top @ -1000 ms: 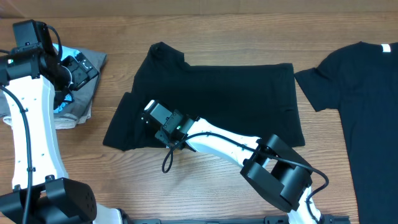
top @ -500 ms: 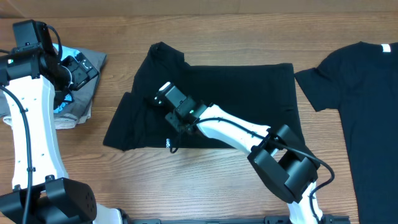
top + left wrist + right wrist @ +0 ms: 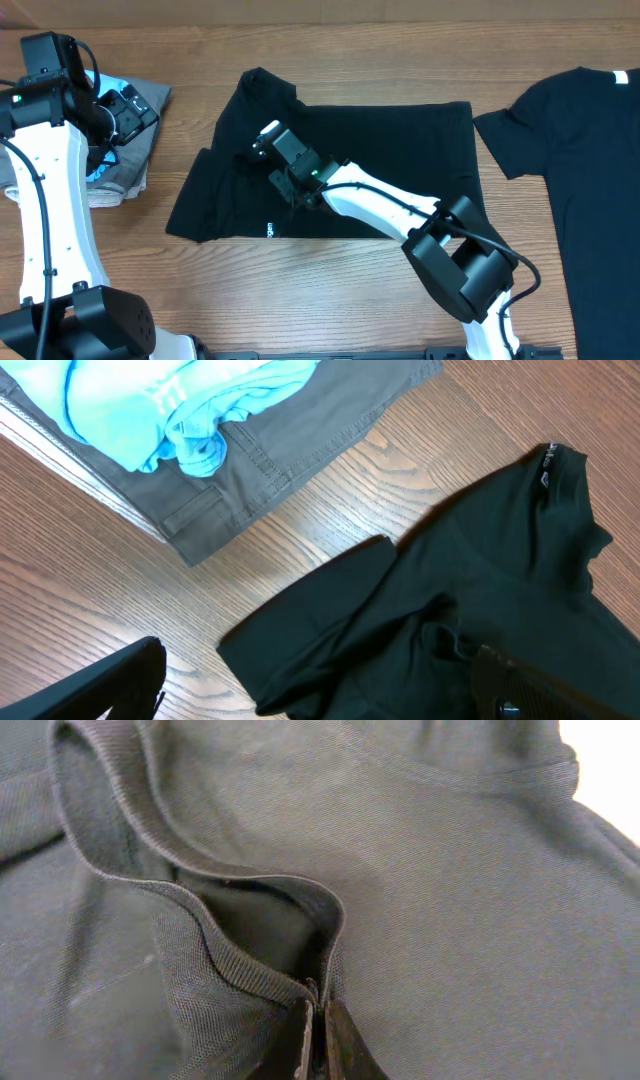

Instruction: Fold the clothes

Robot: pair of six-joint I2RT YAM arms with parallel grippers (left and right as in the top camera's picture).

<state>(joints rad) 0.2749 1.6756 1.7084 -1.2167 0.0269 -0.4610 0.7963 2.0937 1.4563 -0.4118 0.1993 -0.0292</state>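
Since a second ago the right gripper [image 3: 316,1015] has swung from the near-left part of the black T-shirt [image 3: 400,150] toward the far edge of the table [image 3: 350,40]. It now sits over the shirt's left half, fingers pressed together on a ribbed fold of its cloth. That shirt lies mid-table, rumpled at its left side, with a second black T-shirt [image 3: 590,170] spread at the right edge, while the left gripper [image 3: 125,108] hangs with jaws apart, holding nothing, over a grey garment [image 3: 135,165] and a light-blue garment [image 3: 150,410] near the far left corner.

Matt blk knit T-shirt [image 3: 400,140], wood-grain table [image 3: 350,40]
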